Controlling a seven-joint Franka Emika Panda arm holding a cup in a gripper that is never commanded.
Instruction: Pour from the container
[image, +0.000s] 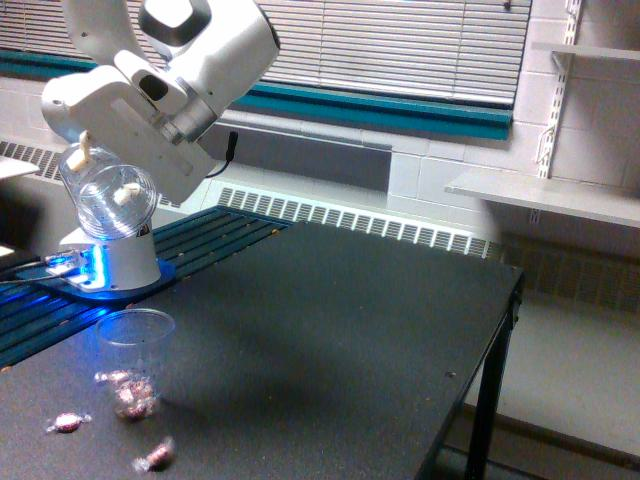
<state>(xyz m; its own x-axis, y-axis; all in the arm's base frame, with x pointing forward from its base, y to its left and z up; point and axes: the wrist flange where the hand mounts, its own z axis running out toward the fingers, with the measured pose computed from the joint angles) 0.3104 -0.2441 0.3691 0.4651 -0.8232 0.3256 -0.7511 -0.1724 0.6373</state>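
Exterior view. The container (108, 200) hangs tilted at the end of the arm, high above the worktop (330, 330), at roughly 12 o'clock from the receiving cup (135, 350). The container appears almost empty; only a pale item or two shows inside it. The receiving cup, a clear tapered one, stands upright on the worktop with wrapped candies (128, 390) at its bottom.

Risk: two candies lie on the worktop outside the cup, one (67, 423) at about 8 o'clock from it and one (153, 457) at about 5 o'clock, blurred. The likely cause, as a judgement, is the drop height and a container mouth not centred over the cup. Any remaining pieces could miss or bounce out in the same way. A piece striking the rim could also tip the light cup.

Pincer (100, 170): it grips the container at its upper side. The fingers are hidden behind the wrist housing and clear wall, so their spread cannot be read.
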